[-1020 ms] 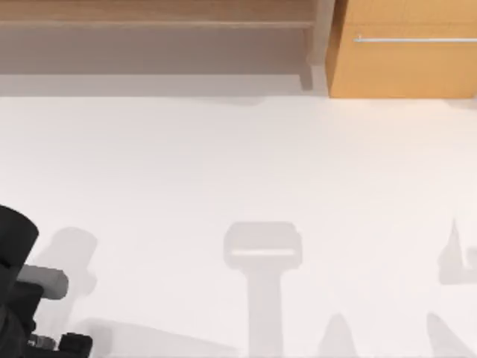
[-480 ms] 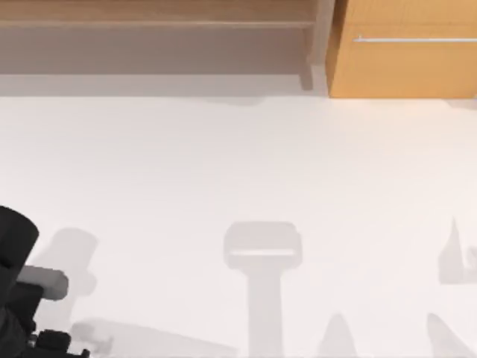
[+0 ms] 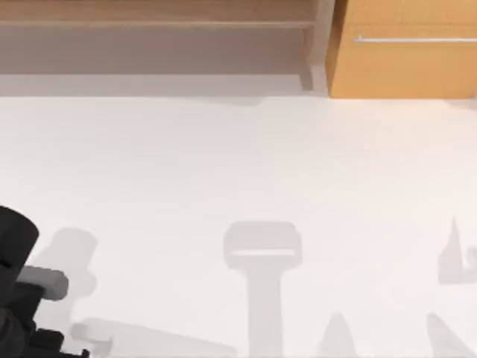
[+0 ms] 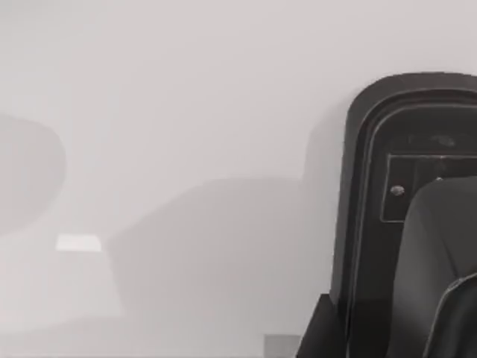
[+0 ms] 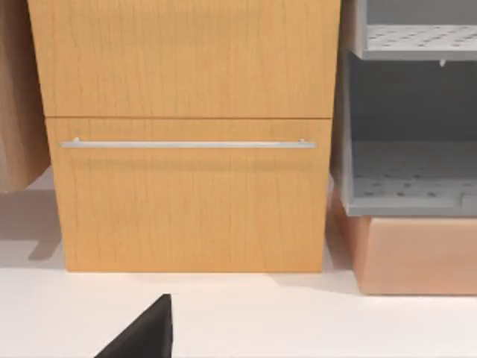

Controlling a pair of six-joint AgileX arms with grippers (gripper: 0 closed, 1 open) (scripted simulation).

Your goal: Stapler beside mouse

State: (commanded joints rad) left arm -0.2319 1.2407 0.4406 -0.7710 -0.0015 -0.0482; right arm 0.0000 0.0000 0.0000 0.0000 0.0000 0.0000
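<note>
Slipping lower at the frame's bottom left, the left arm (image 3: 19, 261) stays partly out of the top view. Its jaws' state, I cannot tell. White tabletop (image 3: 238, 164) with wooden cabinet (image 3: 402, 52) behind; no stapler or mouse placed yet, so everything's left.

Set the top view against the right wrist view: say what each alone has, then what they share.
Top view's own: the left arm parked at the table's lower left, and a long wooden shelf along the far edge. Right wrist view's own: grey shelving above a pinkish box, beside the cabinet. Shared: the orange wooden cabinet with its metal handle, and the white table.
</note>
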